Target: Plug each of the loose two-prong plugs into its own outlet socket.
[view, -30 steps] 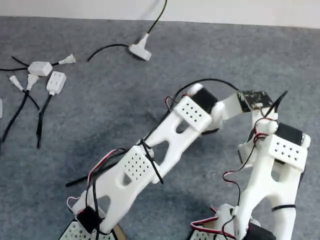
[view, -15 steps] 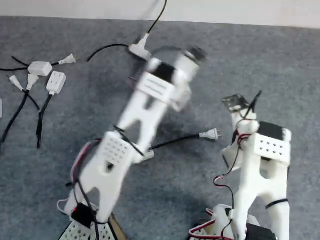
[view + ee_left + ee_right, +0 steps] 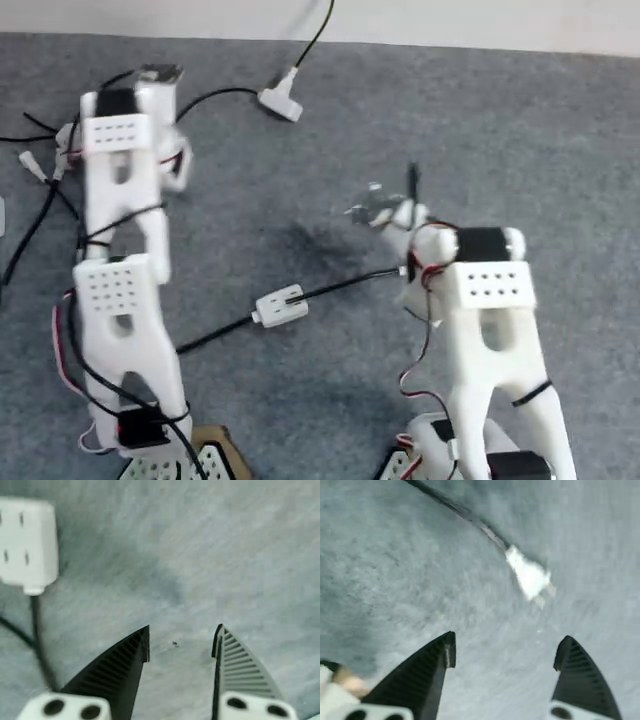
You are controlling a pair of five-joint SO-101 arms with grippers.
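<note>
With my left gripper (image 3: 181,636) partly open and right gripper (image 3: 509,644) open, both empty, I risk the right one nudging the loose plug (image 3: 529,578) aside or snagging its cord (image 3: 452,506)

The centre socket block (image 3: 280,305) is white and lies flat at centre frame in the high view, black cord attached. The two-prong plug (image 3: 529,577) is white, loose and unplugged. The second socket block (image 3: 25,545) is white, slots facing up
</note>
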